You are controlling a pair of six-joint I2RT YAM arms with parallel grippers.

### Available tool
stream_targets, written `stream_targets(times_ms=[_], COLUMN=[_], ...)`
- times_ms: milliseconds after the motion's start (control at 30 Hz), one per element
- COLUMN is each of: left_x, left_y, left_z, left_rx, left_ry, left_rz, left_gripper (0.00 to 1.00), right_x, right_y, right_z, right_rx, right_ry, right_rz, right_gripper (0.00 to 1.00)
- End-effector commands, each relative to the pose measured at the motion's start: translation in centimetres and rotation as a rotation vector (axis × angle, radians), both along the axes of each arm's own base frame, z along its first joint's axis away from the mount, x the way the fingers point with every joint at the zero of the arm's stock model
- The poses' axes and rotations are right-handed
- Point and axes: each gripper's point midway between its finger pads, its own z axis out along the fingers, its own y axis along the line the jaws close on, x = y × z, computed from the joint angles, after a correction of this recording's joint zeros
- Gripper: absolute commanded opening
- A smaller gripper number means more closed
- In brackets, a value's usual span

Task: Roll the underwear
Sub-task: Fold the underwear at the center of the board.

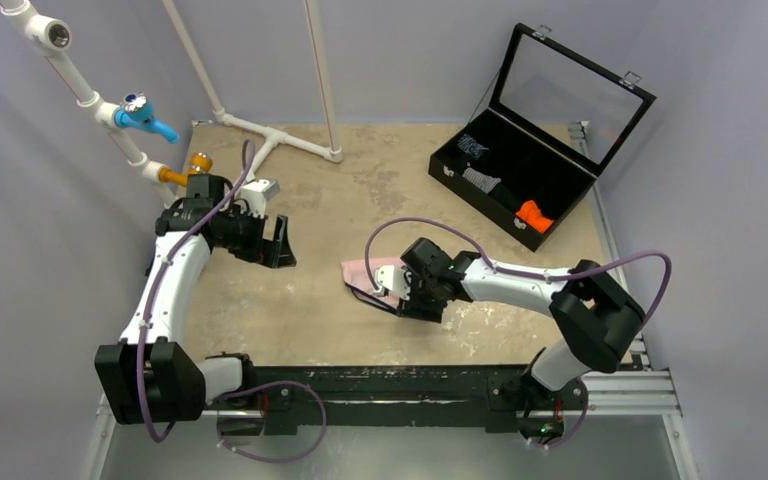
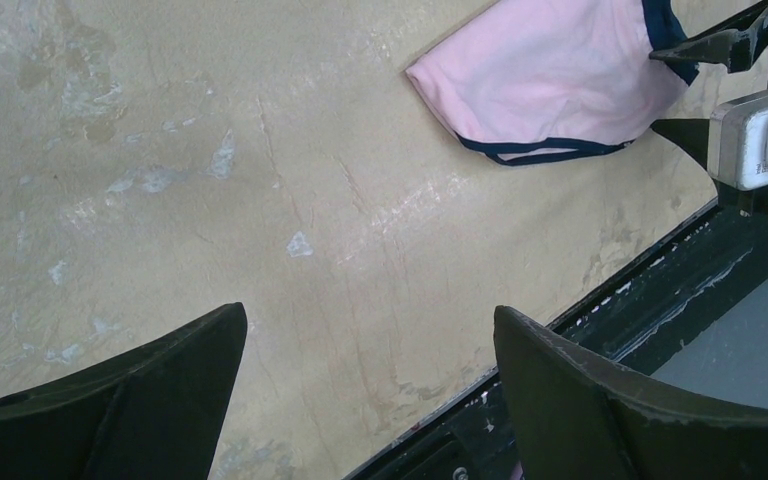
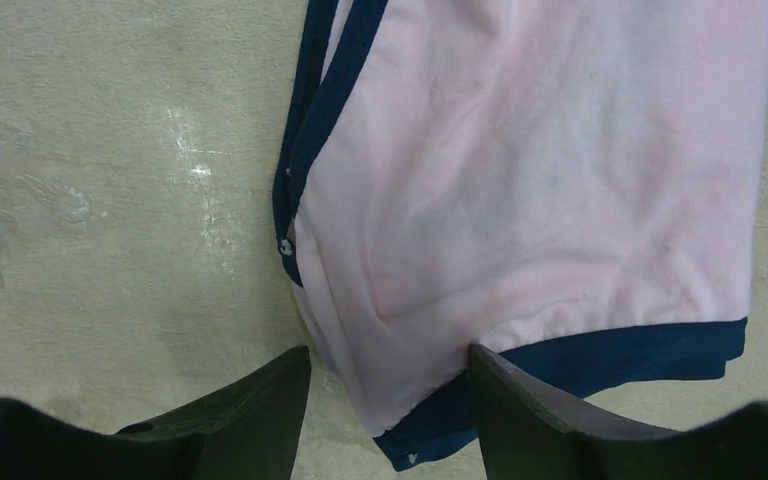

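Observation:
The underwear (image 1: pixel 368 273), pale pink briefs with navy trim, lies flat on the tan table near the middle. It also shows in the left wrist view (image 2: pixel 550 80) and the right wrist view (image 3: pixel 540 180). My right gripper (image 1: pixel 388 297) is low over its near right end. In the right wrist view (image 3: pixel 390 355) the jaws stand open with a trimmed corner of the fabric between them. My left gripper (image 1: pixel 282 245) hovers open and empty to the left of the underwear, with bare table between its fingers (image 2: pixel 370 315).
An open black case (image 1: pixel 520 190) stands at the back right with an orange rolled cloth (image 1: pixel 533 215) and a grey-striped rolled cloth (image 1: pixel 480 180) inside. White pipes (image 1: pixel 270 135) and a blue valve (image 1: pixel 145 117) stand at the back left. A black rail (image 1: pixel 410 385) runs along the near edge.

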Motion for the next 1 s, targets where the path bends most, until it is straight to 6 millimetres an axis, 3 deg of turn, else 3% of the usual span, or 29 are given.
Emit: stream_targets(times_ms=[0, 200, 367, 600, 800, 967], left_x=[0.8, 0.7, 0.5, -1.1, -2.5, -2.9], left_y=[-0.1, 0.1, -0.4, -2.6, -5.6, -7.8], left_z=[1.2, 1.2, 1.4, 1.4, 0.9, 0.9], left_rx=[-0.01, 0.005, -0.002, -0.007, 0.06, 0.025], left_ry=[-0.042, -0.052, -0.098, -0.302, -0.478, -0.513], left_rz=[-0.014, -0.025, -0.1, -0.295, -0.465, -0.535], left_gripper=[0.93, 0.92, 0.92, 0.91, 0.91, 0.9], right_x=[0.0, -0.2, -1.5, -3.0, -1.7, -0.6], right_y=[-0.4, 0.0, 1.8, 3.5, 4.0, 4.4], right_z=[-1.1, -1.0, 1.1, 4.9, 7.1, 7.5], right_rx=[-0.028, -0.029, 0.028, 0.058, 0.132, 0.161], right_ry=[-0.004, 0.03, 0.129, 0.32, 0.519, 0.612], right_rz=[-0.023, -0.024, 0.017, 0.088, 0.082, 0.076], right_gripper=[0.56, 0.23, 0.02, 0.0, 0.0, 0.0])
